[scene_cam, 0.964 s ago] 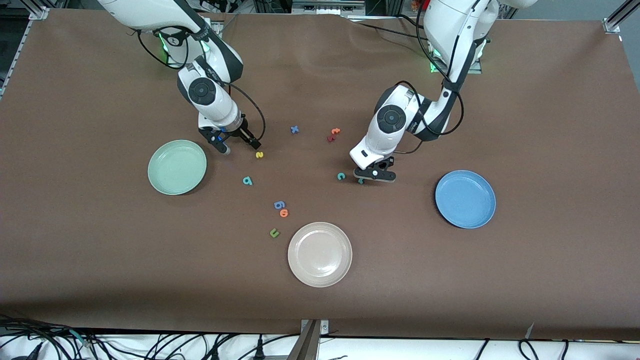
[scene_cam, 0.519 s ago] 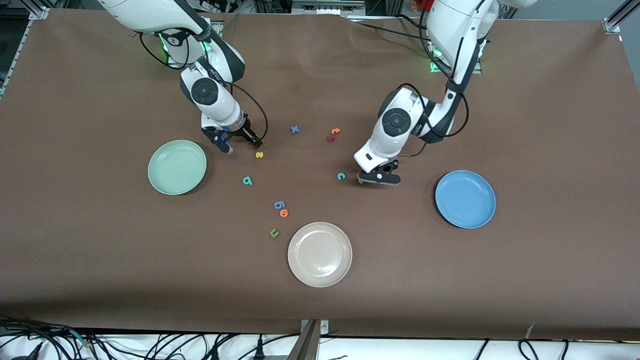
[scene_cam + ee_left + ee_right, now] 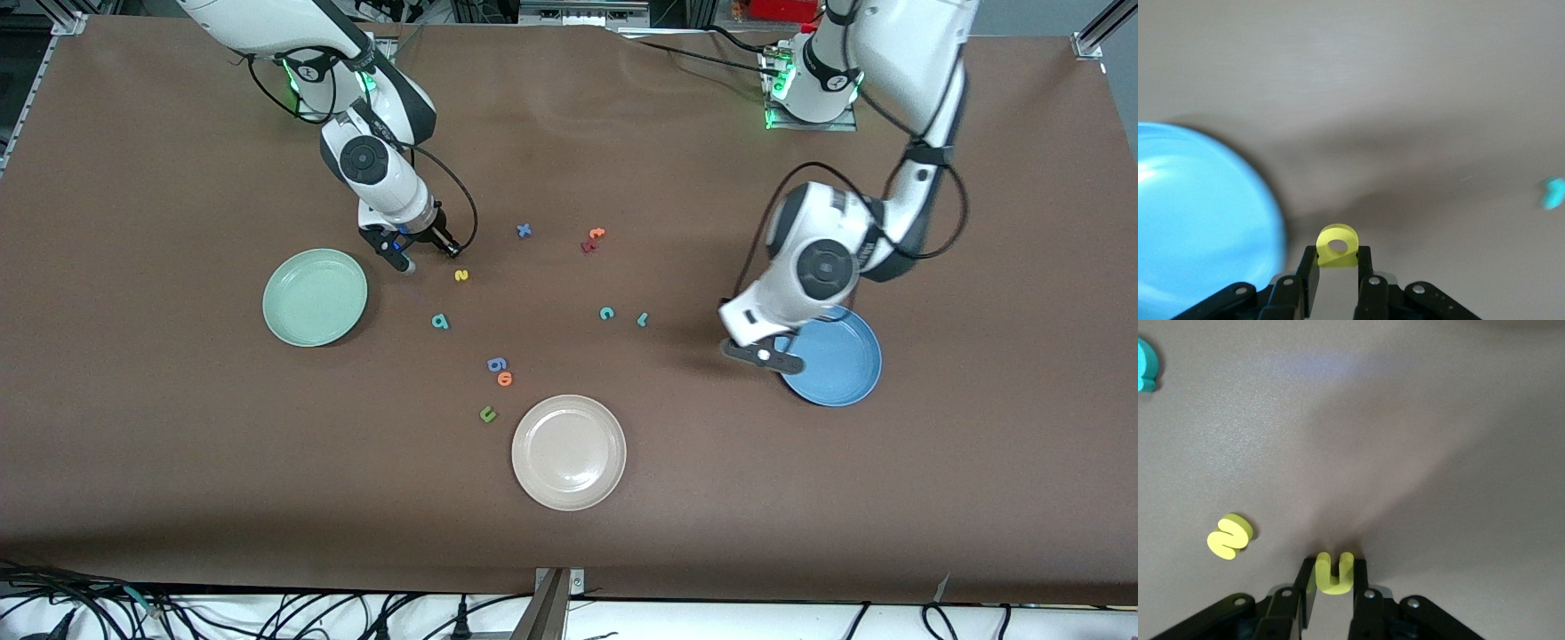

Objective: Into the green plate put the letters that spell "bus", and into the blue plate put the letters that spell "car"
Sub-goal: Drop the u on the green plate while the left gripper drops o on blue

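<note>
Left gripper: pinches the yellow "a" between its fingers, up in the air over the table at the blue plate's rim; the letter rides upright so it can drop flat into the plate.
Right gripper: closed on the yellow "u", low at the table beside the green plate; the yellow "s" lies just beside its fingertips, the teal "b" a little further off.
Letters left for the left gripper: teal "c" and teal "r", on the table well apart from it.
Change since a second ago: left arm has swung away from the "c" and "r" toward the blue plate; right jaws, then wide, have clamped shut.
</note>
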Tool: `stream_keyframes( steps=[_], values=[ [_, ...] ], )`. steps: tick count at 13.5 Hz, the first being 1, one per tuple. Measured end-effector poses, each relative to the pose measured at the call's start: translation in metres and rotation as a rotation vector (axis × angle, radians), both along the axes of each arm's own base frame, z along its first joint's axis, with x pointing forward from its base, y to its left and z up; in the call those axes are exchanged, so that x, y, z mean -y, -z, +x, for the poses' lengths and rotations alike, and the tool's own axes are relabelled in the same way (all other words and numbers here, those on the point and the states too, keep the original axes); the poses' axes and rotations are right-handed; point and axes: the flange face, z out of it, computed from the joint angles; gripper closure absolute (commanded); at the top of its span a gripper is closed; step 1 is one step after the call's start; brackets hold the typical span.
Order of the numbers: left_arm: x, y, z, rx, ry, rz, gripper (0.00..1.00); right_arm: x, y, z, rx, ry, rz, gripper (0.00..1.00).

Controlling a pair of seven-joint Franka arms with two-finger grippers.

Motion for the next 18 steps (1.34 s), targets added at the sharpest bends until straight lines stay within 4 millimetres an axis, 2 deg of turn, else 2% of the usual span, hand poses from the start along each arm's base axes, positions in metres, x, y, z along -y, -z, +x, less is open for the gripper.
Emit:
stream_keyframes(
  steps=[3, 4, 5, 8, 10, 12, 13, 16, 18],
  values=[
    [-0.07, -0.007, 0.014, -0.012, 0.072, -0.007, 0.88, 0.016, -0.012, 0.019, -0.016, -0.026, -0.061, 0.92],
    [-0.086, -0.006, 0.016, -0.016, 0.081, -0.011, 0.68, 0.023, -0.023, 0.03, -0.028, -0.048, -0.093, 0.92],
    [-0.096, -0.004, 0.016, -0.021, 0.086, -0.011, 0.02, 0.031, -0.038, 0.043, -0.035, -0.07, -0.122, 0.92],
    [-0.094, 0.004, 0.016, -0.032, 0.097, -0.009, 0.0, 0.068, -0.074, 0.074, -0.087, -0.16, -0.193, 0.92],
    [-0.091, 0.005, 0.016, -0.033, 0.1, -0.01, 0.0, 0.113, -0.081, 0.093, -0.114, -0.239, -0.202, 0.92],
    [-0.077, 0.004, 0.015, -0.032, 0.083, -0.038, 0.0, 0.163, -0.078, 0.105, -0.133, -0.318, -0.193, 0.92],
    [-0.062, 0.004, 0.013, -0.034, 0.066, -0.062, 0.0, 0.186, -0.076, 0.108, -0.143, -0.355, -0.187, 0.92],
    [0.012, 0.001, -0.001, -0.033, -0.013, -0.065, 0.0, 0.24, -0.063, 0.11, -0.179, -0.446, -0.165, 0.92],
    [0.068, 0.0, -0.013, -0.023, -0.073, -0.046, 0.0, 0.258, -0.05, 0.108, -0.202, -0.48, -0.15, 0.92]
  ],
)
